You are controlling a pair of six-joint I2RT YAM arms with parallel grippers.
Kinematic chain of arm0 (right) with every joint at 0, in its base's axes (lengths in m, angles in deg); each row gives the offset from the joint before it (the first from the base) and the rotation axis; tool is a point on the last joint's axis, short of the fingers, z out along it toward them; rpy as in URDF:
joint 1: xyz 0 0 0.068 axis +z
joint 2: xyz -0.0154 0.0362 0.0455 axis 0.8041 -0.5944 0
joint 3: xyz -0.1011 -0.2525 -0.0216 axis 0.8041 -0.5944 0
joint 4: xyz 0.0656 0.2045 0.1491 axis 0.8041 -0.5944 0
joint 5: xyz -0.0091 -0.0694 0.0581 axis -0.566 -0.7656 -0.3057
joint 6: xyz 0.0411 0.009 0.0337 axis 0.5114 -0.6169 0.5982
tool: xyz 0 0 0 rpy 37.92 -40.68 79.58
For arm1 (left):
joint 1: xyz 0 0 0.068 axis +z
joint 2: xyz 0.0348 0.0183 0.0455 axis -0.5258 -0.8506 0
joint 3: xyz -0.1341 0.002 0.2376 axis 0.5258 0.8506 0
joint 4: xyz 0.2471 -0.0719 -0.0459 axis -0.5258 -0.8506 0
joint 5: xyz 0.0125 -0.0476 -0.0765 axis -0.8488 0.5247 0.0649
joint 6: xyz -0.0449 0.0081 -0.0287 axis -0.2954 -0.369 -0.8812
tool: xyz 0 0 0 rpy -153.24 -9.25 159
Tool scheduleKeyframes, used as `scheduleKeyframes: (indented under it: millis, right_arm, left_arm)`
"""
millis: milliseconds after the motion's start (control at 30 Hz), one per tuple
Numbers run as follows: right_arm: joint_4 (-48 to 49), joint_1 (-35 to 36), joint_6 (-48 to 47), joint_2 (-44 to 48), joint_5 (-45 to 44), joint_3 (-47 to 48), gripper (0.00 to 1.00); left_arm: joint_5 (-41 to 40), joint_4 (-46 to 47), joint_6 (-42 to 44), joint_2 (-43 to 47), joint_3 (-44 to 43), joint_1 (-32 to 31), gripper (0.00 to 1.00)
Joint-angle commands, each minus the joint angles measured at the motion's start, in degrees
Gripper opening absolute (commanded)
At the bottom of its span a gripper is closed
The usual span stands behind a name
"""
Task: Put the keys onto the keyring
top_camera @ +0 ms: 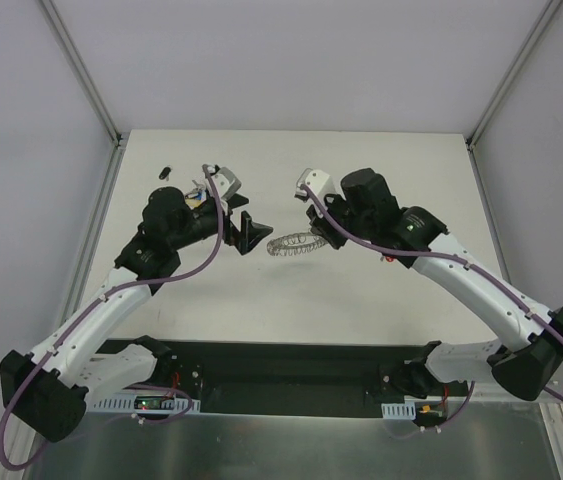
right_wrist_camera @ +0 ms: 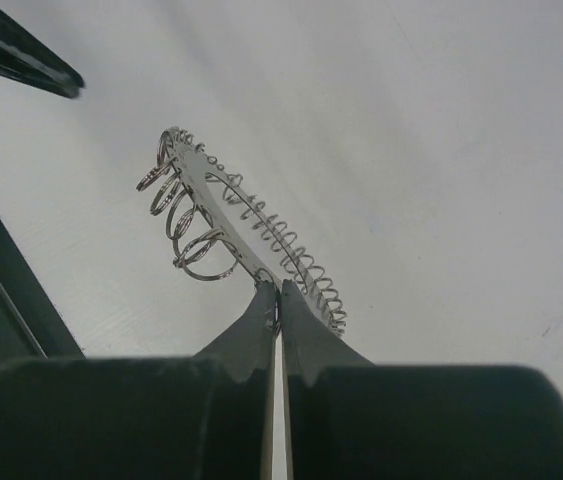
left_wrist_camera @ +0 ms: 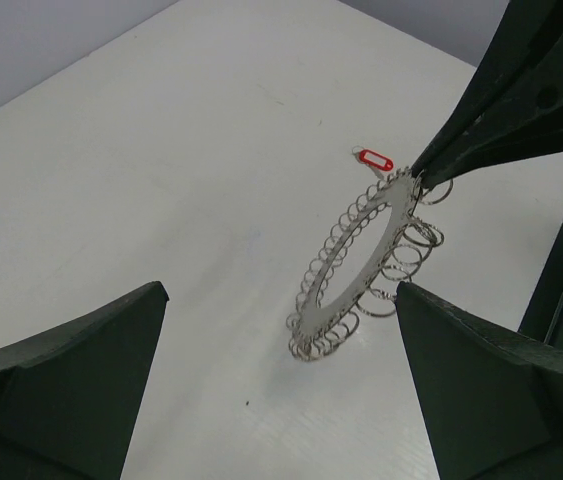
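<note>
The keyring [top_camera: 294, 243] is a grey metal ring with a coiled wire edge. It hangs tilted, its low edge above the white table [top_camera: 361, 170]. My right gripper [top_camera: 315, 236] is shut on its raised rim, and the right wrist view shows the fingertips [right_wrist_camera: 266, 305] pinching the ring [right_wrist_camera: 223, 215]. My left gripper [top_camera: 250, 236] is open and empty, just left of the ring. In the left wrist view the ring [left_wrist_camera: 333, 283] lies between and beyond its fingers [left_wrist_camera: 81, 380]. A key with a red tag [left_wrist_camera: 376, 158] lies on the table behind the ring, and it also shows by the right arm in the top view [top_camera: 389, 258].
A small dark object [top_camera: 165, 171] lies at the table's far left. Small coloured items [top_camera: 197, 196] show beside the left wrist, partly hidden. Grey walls enclose the table on three sides.
</note>
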Motion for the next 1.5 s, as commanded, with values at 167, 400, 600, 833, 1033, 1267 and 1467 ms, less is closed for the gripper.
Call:
scheduleKeyframes:
  millis: [167,400,600,833,1033,1267,1467]
  right_arm:
    - [8.73,-2.01,-0.82,2.59,10.69,-2.71,0.01]
    - [15.85,-2.10,3.66,1.97,12.81,-6.40,0.01]
    - [21.04,-2.01,8.23,0.40,6.93,-7.72,0.01]
    - [28.15,-2.28,13.51,-2.50,2.96,-10.79,0.01]
    - [32.37,-2.36,16.58,-7.78,5.42,-10.27,0.01]
    - [37.82,-2.45,18.70,-15.07,12.27,-8.60,0.01]
    - [42.57,-3.41,20.01,-18.50,15.88,-12.54,0.01]
  left_arm:
    - [20.81,13.72,2.41,-10.00,-5.01,0.22,0.99]
    - [24.35,13.72,1.00,-15.98,-3.70,-3.73,0.97]
    - [22.06,13.55,-2.77,-17.48,-0.80,-5.94,0.87]
    - [21.10,13.46,-6.29,-13.89,3.59,-8.22,0.81]
    - [17.33,13.02,-6.04,-10.38,7.02,-8.93,0.82]
    - [5.50,9.42,-4.89,-4.75,10.01,-8.93,0.88]
    - [-9.30,8.72,-2.78,5.36,15.20,-8.92,0.93]
